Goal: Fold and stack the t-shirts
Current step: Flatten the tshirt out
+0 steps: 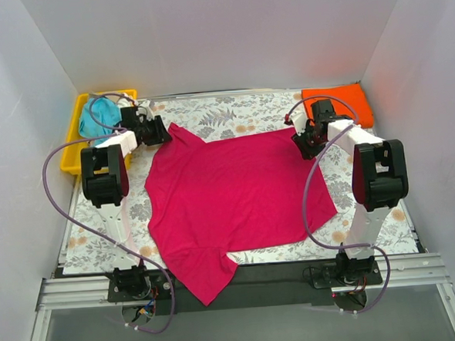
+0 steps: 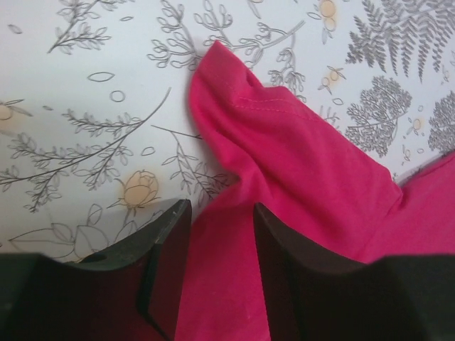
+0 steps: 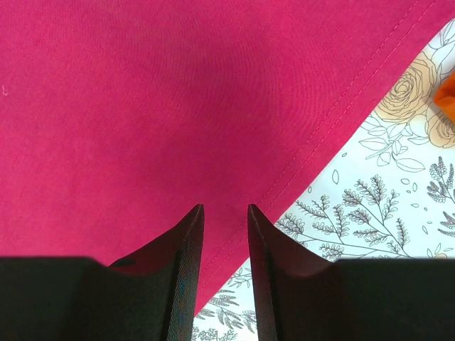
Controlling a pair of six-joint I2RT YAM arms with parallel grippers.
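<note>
Magenta cloth covers most of the worktop: the magenta t-shirt point(image 1: 237, 193) is spread flat and unfolded across the middle, with 1 sleeve hanging over the near edge. No fold is seen in it yet, so this shirt is judged to be at its very first step.

The orange t-shirt point(image 1: 339, 102) is lying as a compact, folded-looking block at the far right corner and is taken as the start of the stack. The teal t-shirt point(image 1: 101, 120) is bunched in the yellow tray point(image 1: 77, 133) at the far left corner, so it is judged to be waiting its turn. No white shirt can be made out.

The left gripper point(image 2: 222, 209) is set at the shirt's far left corner, where its fingers are still open and closing over puckered cloth that is not yet pinched. The right gripper point(image 3: 225, 209) is placed over the hem at the far right corner, its fingers narrowly apart above flat cloth. Nothing is gripped there.

The worktop is covered by a pale floral tablecloth point(image 1: 232, 116), bounded by a metal rail point(image 1: 242, 282) at the near edge. Plain white walls point(image 1: 204, 33) enclose 3 sides.
</note>
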